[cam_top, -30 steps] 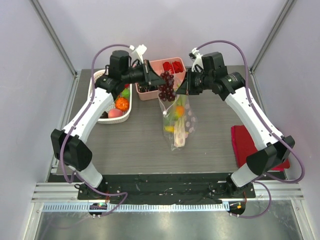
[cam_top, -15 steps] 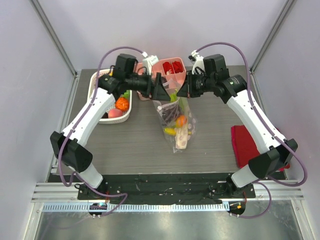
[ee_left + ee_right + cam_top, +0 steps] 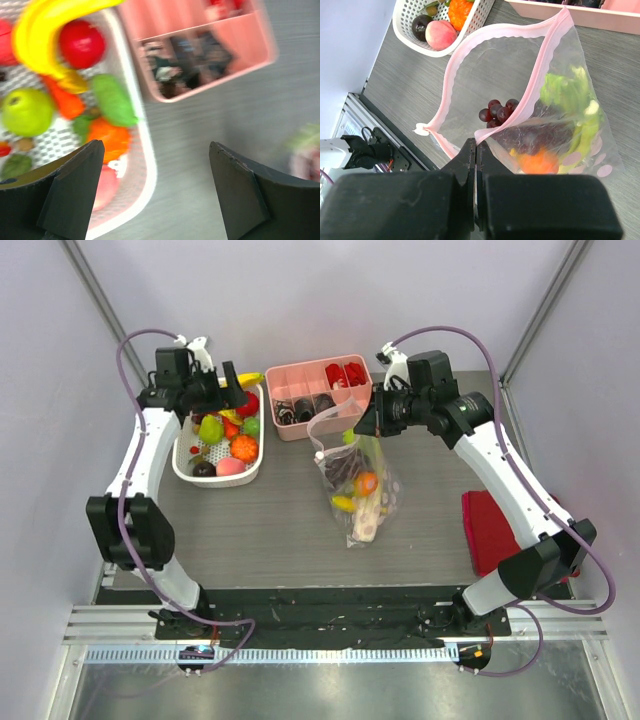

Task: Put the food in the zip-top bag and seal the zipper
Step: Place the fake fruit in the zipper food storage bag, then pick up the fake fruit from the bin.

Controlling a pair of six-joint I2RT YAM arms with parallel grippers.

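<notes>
The zip-top bag (image 3: 362, 490) lies on the table with its mouth lifted and open. My right gripper (image 3: 476, 145) is shut on one side of the pink zipper (image 3: 547, 65), holding the mouth up. The pale slider tab (image 3: 421, 130) hangs at the mouth's end. Inside the bag are purple grapes (image 3: 497, 112), a round orange fruit (image 3: 537, 162) and the green-topped leek (image 3: 575, 97). My left gripper (image 3: 232, 390) stands open and empty over the white basket (image 3: 186, 466). In the left wrist view its fingers (image 3: 75, 185) straddle the basket's rim (image 3: 145, 150).
The basket holds more toy food: a banana (image 3: 45, 30), a green apple (image 3: 27, 110), an orange fruit (image 3: 107, 140) and a red ball (image 3: 82, 44). The pink compartment tray (image 3: 320, 372) sits behind the bag. A red cloth (image 3: 485, 530) lies at the right.
The left gripper let the grapes go into the bag, opened, and swung left to above the basket. The right gripper kept its hold on the bag's edge.
</notes>
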